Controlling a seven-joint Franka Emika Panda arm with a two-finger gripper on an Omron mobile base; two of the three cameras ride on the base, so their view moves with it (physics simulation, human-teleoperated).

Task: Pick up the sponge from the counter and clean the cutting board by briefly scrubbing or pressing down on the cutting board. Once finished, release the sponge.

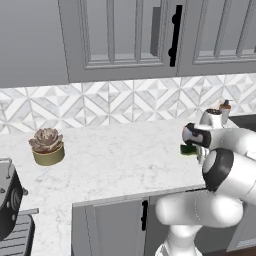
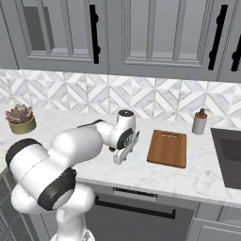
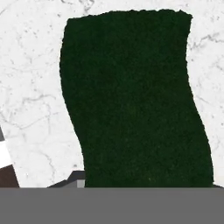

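**The robot's hand is at the green sponge**

Close to me, the big white arm bends up from its base and reaches out over the counter (image 2: 141,176). The counter is white stone with thin grey lines in it, and grey cupboard doors sit under it.

The hand is turned down toward the counter top. The gripper (image 2: 118,157) is very low there, a little way left of the cutting board (image 2: 167,148). In the hand view, the sponge (image 3: 135,100) looks huge and dark green. It is right at the gripper, over the white stone. In the left base view a small bit of green sponge (image 1: 188,149) peeks out beside the hand. I cannot tell if the claw is spread or closed on the sponge, because its tips are mostly hidden at the bottom of the hand view and too small in the other views.

The cutting board is a flat brown wooden slab. It lies flat on the counter, apart from the sponge.

Farther back, a soap bottle (image 2: 200,122) stands near the wall, just past the board's far right corner. A dark sink (image 2: 228,155) is at the right edge. Far off to the left, a little potted plant (image 2: 20,119) sits near the tiled wall (image 2: 155,99). Grey wall cupboards (image 2: 155,37) with black handles hang above.
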